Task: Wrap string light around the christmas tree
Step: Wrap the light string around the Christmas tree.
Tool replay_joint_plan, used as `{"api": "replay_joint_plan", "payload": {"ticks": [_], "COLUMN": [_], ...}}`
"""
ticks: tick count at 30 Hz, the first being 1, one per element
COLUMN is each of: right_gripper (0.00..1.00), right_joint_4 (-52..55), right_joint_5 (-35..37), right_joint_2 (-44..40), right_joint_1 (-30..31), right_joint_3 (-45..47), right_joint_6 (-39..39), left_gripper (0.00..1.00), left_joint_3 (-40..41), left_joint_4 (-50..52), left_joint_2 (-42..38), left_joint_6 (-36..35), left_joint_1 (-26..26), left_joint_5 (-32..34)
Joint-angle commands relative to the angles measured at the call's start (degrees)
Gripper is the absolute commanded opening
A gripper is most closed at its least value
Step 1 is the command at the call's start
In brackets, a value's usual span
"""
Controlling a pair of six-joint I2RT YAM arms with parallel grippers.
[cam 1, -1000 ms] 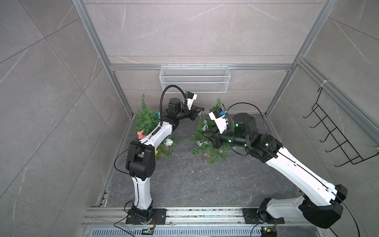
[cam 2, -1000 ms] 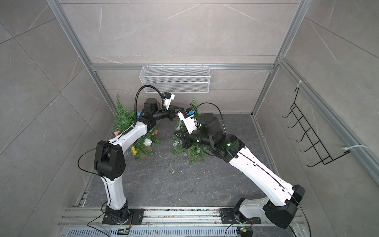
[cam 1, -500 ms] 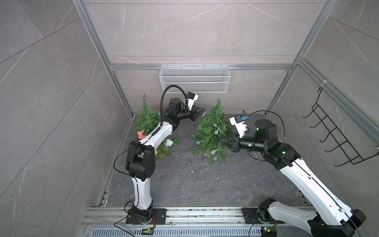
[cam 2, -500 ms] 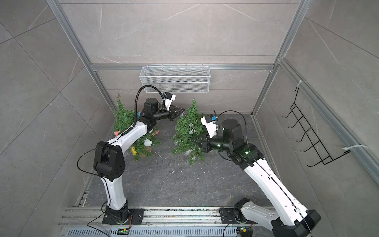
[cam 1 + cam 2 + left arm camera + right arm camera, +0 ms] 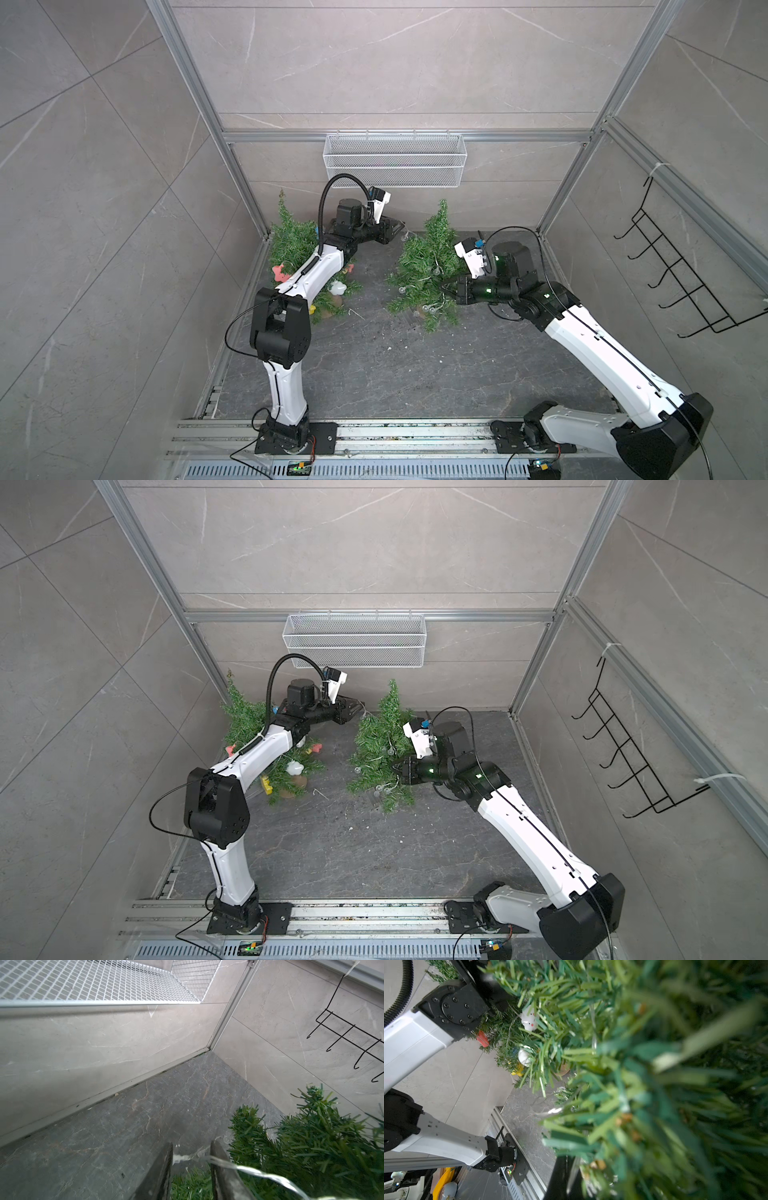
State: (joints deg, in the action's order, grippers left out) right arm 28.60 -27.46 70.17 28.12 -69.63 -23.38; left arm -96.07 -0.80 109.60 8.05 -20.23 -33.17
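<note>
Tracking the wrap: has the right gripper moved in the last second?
Yes: the right gripper has pulled rightward, toward the aluminium corner post, off the green Christmas tree's front to its side.

The bristly artificial christmas tree (image 5: 424, 266) is mid-green with lighter needle tips. Its thin wire string light (image 5: 251, 1170) is silvery with clear bulbs. The second small tree (image 5: 293, 245) is green too, dotted with pink, yellow and white ornaments (image 5: 338, 287). The stone table (image 5: 374, 365) is dark grey with pale veins. The mesh wall basket (image 5: 395, 162) is white, and the wire hook rack (image 5: 685, 266) is black.
</note>
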Motion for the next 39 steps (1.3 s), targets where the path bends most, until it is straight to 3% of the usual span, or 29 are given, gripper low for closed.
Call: {"api": "replay_joint_plan", "payload": {"ticks": [1, 9, 22, 28, 33, 39], "right_gripper": [0.0, 0.0, 0.0, 0.0, 0.0, 0.0], "right_joint_4": [-2.9, -4.54, -6.73, -6.93, -7.3, -8.86], "right_joint_5": [-0.88, 0.68, 2.88, 3.29, 3.67, 3.46], "right_joint_2": [0.76, 0.04, -1.07, -1.13, -1.97, -2.5], "right_joint_1": [0.3, 0.31, 0.35, 0.29, 0.31, 0.36], "right_joint_3": [0.88, 2.88, 4.92, 4.91, 5.36, 6.6], "right_joint_6": [-0.95, -1.21, -2.42, -2.99, -3.23, -3.75], "left_gripper": [0.41, 0.49, 0.5, 0.5, 0.51, 0.54], "left_joint_3": [-1.57, 1.39, 4.72, 6.77, 15.96, 26.93], "left_joint_4": [2.61, 5.59, 10.55, 14.2, 17.3, 14.9], "left_joint_2": [-6.43, -11.77, -19.5, -24.96, -33.61, -37.06], "left_joint_6": [-1.19, -1.6, -5.15, -6.42, -3.41, -2.05], "left_joint_1": [0.31, -1.11, -5.42, -9.78, -12.59, -20.81], "left_joint_5": [1.15, 2.1, 4.7, 10.53, 20.64, 24.58]}}
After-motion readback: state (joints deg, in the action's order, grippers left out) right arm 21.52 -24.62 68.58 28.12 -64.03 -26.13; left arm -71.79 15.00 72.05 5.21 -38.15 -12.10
